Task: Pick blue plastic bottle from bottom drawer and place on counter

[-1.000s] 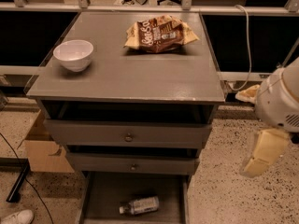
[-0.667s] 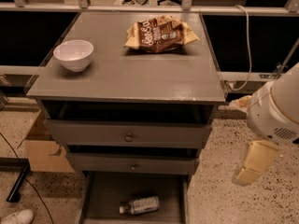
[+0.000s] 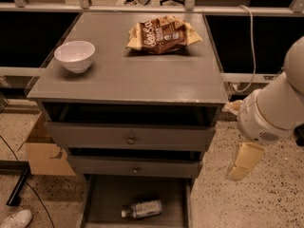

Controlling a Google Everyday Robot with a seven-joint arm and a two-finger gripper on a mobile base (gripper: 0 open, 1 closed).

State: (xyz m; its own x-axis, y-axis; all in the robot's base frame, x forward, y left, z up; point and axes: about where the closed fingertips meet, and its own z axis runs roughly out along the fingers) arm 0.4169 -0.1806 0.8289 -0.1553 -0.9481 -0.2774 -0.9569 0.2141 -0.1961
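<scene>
The jaws were fully open as the empty gripper [image 3: 244,161] hung right of the middle drawer [image 3: 95,165], well apart from the blue plastic bottle [image 3: 141,208] lying in the bottom drawer [image 3: 109,194], where a hasty reach might hit that overhang or roll the bottle.

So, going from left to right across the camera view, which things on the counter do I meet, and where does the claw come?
white bowl on the counter → brown snack bag → claw, right of the cabinet, below counter level, beside the drawers.
</scene>
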